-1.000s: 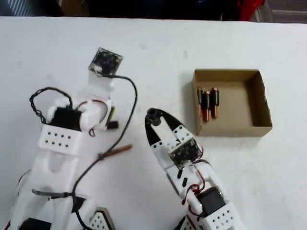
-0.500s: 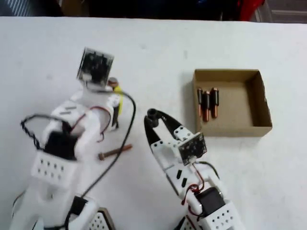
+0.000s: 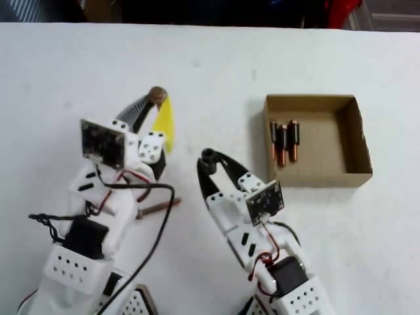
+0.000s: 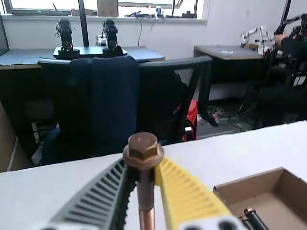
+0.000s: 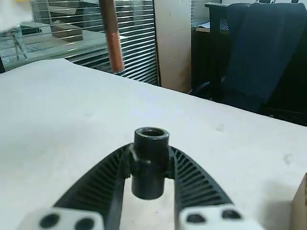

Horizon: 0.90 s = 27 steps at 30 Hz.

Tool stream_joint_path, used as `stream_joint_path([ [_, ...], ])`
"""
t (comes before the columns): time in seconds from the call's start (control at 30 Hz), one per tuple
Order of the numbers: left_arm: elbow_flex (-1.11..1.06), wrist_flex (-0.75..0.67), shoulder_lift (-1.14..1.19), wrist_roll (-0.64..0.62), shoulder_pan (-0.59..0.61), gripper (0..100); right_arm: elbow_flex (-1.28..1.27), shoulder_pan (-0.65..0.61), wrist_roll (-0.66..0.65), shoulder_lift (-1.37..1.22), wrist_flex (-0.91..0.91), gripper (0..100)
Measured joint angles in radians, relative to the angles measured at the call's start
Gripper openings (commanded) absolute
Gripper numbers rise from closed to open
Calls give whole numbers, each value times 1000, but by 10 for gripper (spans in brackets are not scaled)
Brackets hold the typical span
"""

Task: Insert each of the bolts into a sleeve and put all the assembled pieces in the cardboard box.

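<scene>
the plain white table [image 3: 262, 59] carries everything, and i'll place things from the open brown cardboard box [image 3: 311, 99], which already holds three copper-and-black assembled pieces [image 3: 283, 141] lying side by side.

near the box, on the side facing the arms, the right arm's black ribbed pincer [image 3: 209, 159] is closed part-way round a short black cylindrical sleeve [image 5: 150, 158], clamping it by its sides. the sleeve stands upright with its bore open to the top.

farther from the box, past that sleeve, the left arm's grey-and-yellow pincer [image 3: 156, 104] is pinched narrow on a copper hex-head bolt [image 4: 143, 146], gripping the shank just under the head. the bolt hangs head up and tip down, so its long axis runs parallel to the sleeve's bore (good), but in the right wrist view its tip sits higher than the bore and off to one side.

by my reading, the mating turns on that offset: i need to carry the bolt toward the box until it is over the bore.

a second copper bolt [image 3: 157, 209] lies flat on the table, well apart from the box, beside the left arm.
</scene>
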<state>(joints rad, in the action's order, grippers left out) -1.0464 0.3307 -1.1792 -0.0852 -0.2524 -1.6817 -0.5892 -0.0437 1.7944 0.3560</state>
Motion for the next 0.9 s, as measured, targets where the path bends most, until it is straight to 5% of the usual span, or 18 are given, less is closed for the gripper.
stream_joint_path([
  [0.37,0,-43,0,-49,-193,23,0,0,0,0,0,17],
  [0.9,-2,-17,0,-129,-216,23,0,2,-104,0,-34,17],
])
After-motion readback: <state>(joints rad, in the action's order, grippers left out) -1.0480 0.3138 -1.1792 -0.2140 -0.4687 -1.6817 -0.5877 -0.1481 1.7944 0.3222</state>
